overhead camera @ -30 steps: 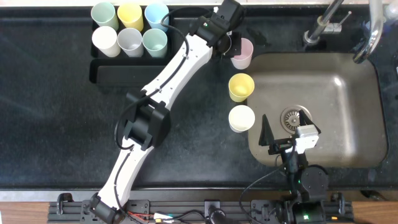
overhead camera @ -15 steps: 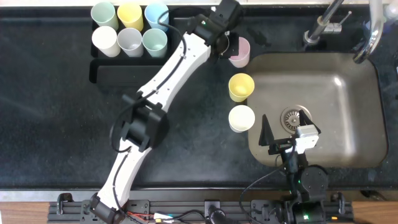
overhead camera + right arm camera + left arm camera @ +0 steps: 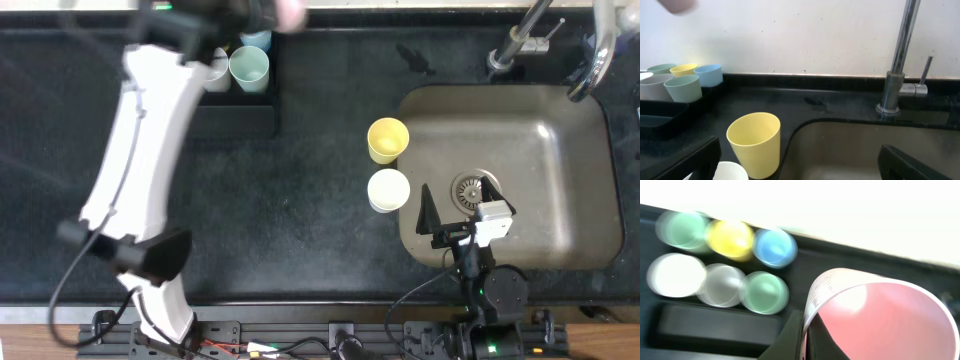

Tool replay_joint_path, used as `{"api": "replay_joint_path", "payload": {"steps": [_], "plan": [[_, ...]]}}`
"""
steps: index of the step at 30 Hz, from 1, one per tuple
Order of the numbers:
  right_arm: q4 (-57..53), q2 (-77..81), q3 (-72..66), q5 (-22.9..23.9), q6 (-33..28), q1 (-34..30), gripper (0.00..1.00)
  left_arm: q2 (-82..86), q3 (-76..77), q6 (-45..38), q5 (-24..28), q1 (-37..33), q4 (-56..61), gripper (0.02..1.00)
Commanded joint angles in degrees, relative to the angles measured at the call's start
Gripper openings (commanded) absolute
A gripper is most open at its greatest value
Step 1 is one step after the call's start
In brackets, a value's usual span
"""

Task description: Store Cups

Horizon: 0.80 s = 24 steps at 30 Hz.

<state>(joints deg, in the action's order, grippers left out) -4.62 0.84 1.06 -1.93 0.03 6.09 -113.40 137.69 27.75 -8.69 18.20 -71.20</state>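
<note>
Pink cup (image 3: 880, 320) is clamped at its rim by the left gripper (image 3: 802, 337), held up near the black tray (image 3: 715, 325) with six cups (image 3: 765, 292) in it. Yellow cup (image 3: 388, 140) and white cup (image 3: 388, 189) stand on the counter (image 3: 300, 200) beside the sink (image 3: 540, 120). Right gripper (image 3: 458, 203) hangs over the sink, fingers spread, grasping nothing.

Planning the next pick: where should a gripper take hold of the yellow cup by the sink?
Probably the rim of the yellow cup, coming from above with one finger inside. It stands upright with its mouth open, and the white cup sits close beside it.
</note>
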Motion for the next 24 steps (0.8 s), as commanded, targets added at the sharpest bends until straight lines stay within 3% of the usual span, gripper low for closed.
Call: {"api": "replay_joint_path", "payload": {"steps": [1,13,24], "plan": [[0.26,-0.63,-0.79,0.48,0.42,-0.11,0.996,5.49,-7.19,-5.81,-1.11,-6.64,-0.48,0.038],[0.28,-0.63,-0.79,0.48,0.42,-0.11,0.996,14.82,-30.75,-13.27,2.51,-21.49,4.24,0.036],[0.26,-0.63,-0.79,0.48,0.42,-0.11,0.996,14.29,-43.98,-15.61,4.63,-26.73,12.44,0.036]]}}
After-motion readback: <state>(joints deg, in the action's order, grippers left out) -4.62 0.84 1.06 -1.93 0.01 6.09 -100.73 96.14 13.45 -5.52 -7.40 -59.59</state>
